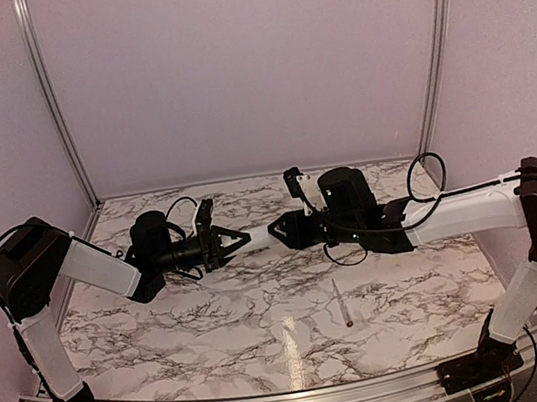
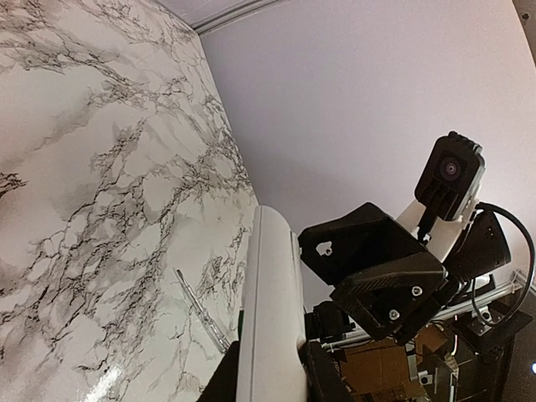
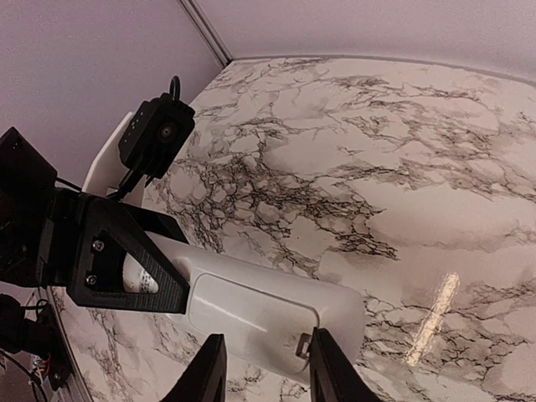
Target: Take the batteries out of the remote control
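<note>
The white remote control is held in the air between the arms, and it shows faintly in the top view. My left gripper is shut on one end of it. My right gripper is open at the other end. Its fingers straddle the closed back cover, and the right fingertip touches the cover's latch tab. The batteries are hidden under the cover.
A long thin grey stick lies on the marble table in front of the right arm, and it also shows in the left wrist view. Lilac walls close the back and sides.
</note>
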Available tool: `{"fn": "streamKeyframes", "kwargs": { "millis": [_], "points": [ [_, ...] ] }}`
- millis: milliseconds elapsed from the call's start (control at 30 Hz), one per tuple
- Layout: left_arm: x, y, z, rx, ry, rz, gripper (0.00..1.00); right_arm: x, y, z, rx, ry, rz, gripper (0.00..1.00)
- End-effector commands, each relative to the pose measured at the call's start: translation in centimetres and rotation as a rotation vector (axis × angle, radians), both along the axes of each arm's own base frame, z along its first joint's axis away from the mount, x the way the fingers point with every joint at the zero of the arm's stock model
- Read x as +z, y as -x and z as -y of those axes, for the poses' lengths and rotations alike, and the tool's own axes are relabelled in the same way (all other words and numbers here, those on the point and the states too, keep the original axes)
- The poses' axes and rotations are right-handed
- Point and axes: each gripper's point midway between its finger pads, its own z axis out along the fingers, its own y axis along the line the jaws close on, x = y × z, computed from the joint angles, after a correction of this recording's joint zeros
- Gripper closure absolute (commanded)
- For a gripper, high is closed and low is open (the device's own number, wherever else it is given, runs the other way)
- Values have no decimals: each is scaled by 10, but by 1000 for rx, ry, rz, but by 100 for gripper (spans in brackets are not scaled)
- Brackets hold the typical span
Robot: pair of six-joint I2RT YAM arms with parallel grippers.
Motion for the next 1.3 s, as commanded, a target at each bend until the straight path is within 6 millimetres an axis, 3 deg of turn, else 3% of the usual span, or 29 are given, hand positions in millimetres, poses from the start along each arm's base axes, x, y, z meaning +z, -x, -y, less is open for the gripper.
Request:
{"fn": "streamKeyframes", "kwargs": {
  "millis": [0, 633, 867, 1267],
  "points": [
    [11, -2, 2, -1, 25, 52, 100, 8, -3, -8, 24, -15, 6, 68],
    [7, -3, 1, 6, 17, 51, 100, 23, -2, -8, 29, -48, 39, 88],
    [6, -4, 1, 10, 15, 53, 100, 23, -2, -8, 30, -47, 40, 100],
    [2, -8, 0, 32, -7, 56, 100, 24, -3, -7, 29, -44, 49, 100]
  ]
}}
